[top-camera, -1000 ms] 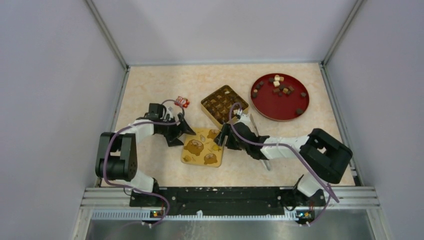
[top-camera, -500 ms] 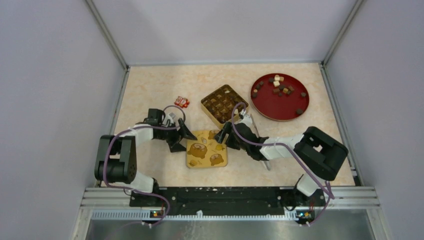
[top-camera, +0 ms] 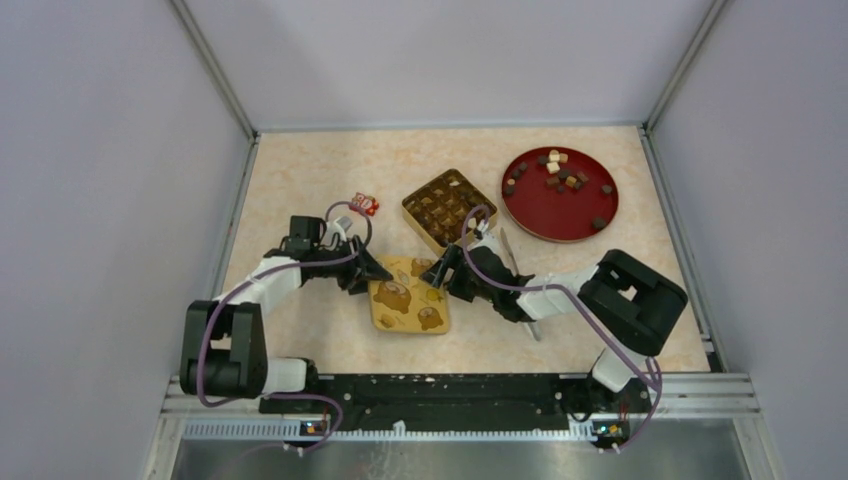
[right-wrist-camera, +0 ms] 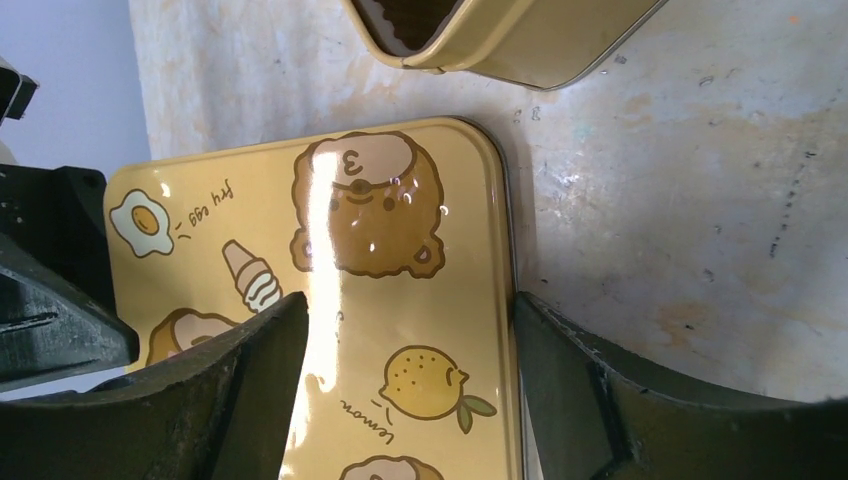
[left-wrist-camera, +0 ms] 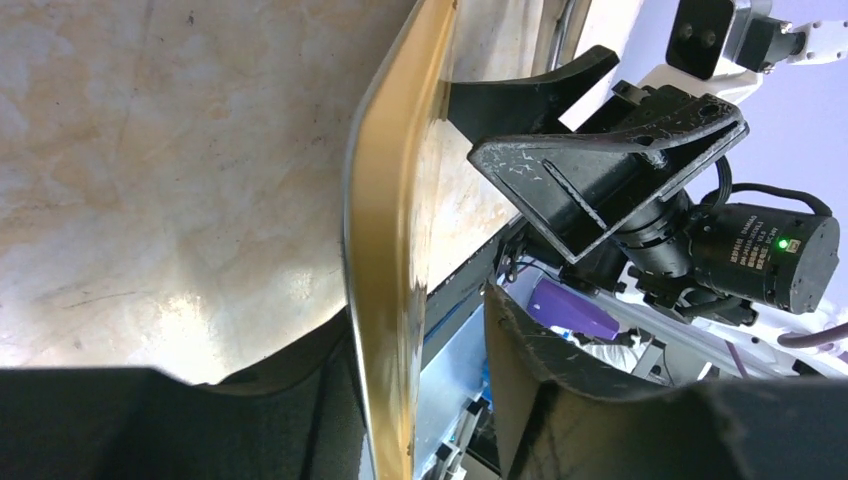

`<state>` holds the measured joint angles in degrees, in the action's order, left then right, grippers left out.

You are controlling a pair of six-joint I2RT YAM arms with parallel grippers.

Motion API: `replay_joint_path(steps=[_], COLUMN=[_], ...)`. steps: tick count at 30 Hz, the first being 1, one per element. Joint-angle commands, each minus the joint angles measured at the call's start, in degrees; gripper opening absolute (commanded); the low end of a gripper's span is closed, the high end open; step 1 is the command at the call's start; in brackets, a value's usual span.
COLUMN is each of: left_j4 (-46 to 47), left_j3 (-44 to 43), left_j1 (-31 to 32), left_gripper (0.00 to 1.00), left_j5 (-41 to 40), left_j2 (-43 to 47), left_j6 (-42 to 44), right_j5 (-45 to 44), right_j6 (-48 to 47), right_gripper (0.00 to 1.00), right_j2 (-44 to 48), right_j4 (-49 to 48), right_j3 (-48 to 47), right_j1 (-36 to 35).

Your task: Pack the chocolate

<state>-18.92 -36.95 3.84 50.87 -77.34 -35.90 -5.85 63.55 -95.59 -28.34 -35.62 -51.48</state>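
Grippers are bracketing the yellow lid (top-camera: 408,300) toward the counter's (top-camera: 300,180) near edge, left gripper (top-camera: 372,275) and right gripper (top-camera: 437,278) both spread, likely squaring it for closing the tin (right-wrist-camera: 520,45) of chocolate (top-camera: 447,205).

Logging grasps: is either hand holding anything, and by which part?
Nothing shows as clamped. Both open hands straddle the square yellow cartoon-printed lid: left hand at its left edge, right hand near its far right corner.
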Motion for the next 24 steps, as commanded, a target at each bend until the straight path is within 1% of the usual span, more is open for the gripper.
replay_joint_path(steps=[1, 5, 7, 12, 13, 16, 21, 24], left_j4=[-0.99, -4.37, -4.94, -5.39, -5.71, -7.36, -17.8, -20.29], left_j3=[-1.6, -3.34, -3.74, -4.72, -5.31, -8.05, -17.71, -22.61], left_j1=[0.16, 0.12, 0.12, 0.0, -0.16, -0.93, -2.6, -3.34], left_gripper=[0.46, 0.3, 0.21, 0.02, 0.0, 0.0, 0.0, 0.0], left_j5=[0.57, -2.59, -3.0, -2.38, -1.6, 1.05, -0.86, -0.06], left_j2=[2.56, 3.33, 3.39, 2.84, 2.55, 1.89, 0.87, 0.24], left_j6=[1.1, 2.61, 2.85, 2.59, 2.51, 3.11, 8.5, 8.35], right_j5=[1.98, 2.13, 2.51, 3.25, 3.49, 2.75, -1.26, -4.85], right_j6=[0.6, 0.7, 0.77, 0.42, -0.09, -1.71, -5.52, -8.66], right_gripper=[0.73, 0.73, 0.73, 0.72, 0.72, 0.72, 0.72, 0.72], right_j2=[-1.83, -1.97, -2.26, -2.66, -2.48, -0.24, 10.2, 17.66], right_j4=[1.1, 0.71, -0.11, -0.55, -0.2, 4.14, 14.66, 21.74], right_j3=[0.99, 1.18, 1.41, 1.07, 0.83, -0.62, -1.08, -1.25], right_j1=[-0.04, 0.14, 0.1, 0.12, 0.14, 0.28, 1.3, 2.01])
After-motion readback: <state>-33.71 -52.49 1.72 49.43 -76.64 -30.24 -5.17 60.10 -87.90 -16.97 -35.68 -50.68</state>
